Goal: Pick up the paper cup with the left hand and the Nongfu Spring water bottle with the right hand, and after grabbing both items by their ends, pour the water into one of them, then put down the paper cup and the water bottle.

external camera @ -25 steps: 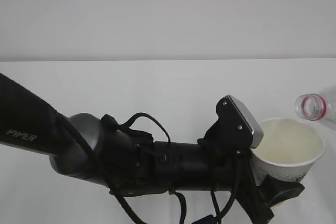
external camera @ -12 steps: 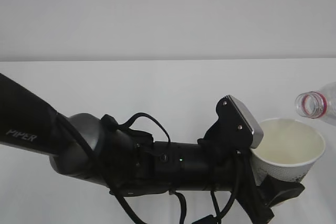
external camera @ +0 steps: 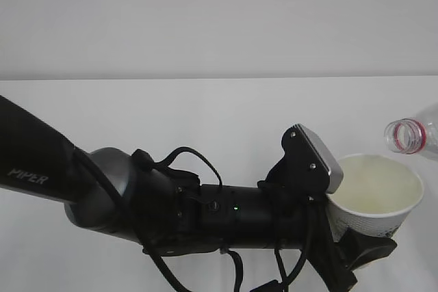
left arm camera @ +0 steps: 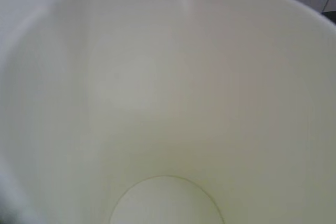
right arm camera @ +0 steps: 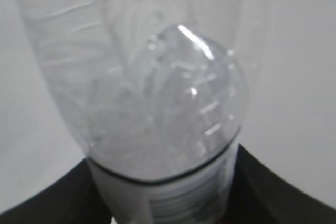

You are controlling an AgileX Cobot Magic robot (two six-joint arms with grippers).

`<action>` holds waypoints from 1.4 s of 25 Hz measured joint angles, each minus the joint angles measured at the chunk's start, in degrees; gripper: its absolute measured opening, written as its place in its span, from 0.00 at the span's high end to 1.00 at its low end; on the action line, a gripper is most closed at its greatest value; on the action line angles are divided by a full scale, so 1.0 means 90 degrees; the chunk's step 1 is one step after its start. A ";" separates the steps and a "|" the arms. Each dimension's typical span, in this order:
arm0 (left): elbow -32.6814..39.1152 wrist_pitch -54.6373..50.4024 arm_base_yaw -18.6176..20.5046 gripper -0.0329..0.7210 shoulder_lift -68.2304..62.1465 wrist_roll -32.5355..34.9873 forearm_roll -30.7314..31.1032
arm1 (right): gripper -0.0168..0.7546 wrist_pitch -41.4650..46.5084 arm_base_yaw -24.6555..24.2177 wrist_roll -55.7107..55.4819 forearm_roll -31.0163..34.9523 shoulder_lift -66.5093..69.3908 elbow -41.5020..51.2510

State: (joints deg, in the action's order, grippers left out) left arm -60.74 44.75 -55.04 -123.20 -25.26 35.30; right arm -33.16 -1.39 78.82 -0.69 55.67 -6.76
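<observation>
Exterior: the left hand (external camera: 363,247) grips the paper cup (external camera: 376,193) at lower right; Nongfu Spring water bottle (external camera: 410,136) mouth sits tilted just above the rim, right edge. Likely pour step; next needs more tilt.
Left wrist: cup interior cream, looks dry.
Right wrist: right hand (right arm camera: 163,192) clasps the clear ribbed bottle.
</observation>
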 joint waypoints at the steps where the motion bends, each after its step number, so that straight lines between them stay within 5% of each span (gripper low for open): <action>1: 0.0000 0.0000 0.0000 0.23 0.0000 0.0000 0.0000 | 0.44 0.0000 0.0000 0.0026 0.0000 0.0000 0.0000; 35: 0.0000 0.0000 0.0000 0.23 0.0000 0.0000 0.0000 | 0.44 -0.0285 0.0000 0.0594 0.0121 0.0000 -0.0041</action>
State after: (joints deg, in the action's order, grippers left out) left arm -60.74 44.75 -55.04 -123.20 -25.26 35.30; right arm -35.72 -1.39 84.17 0.39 55.67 -7.13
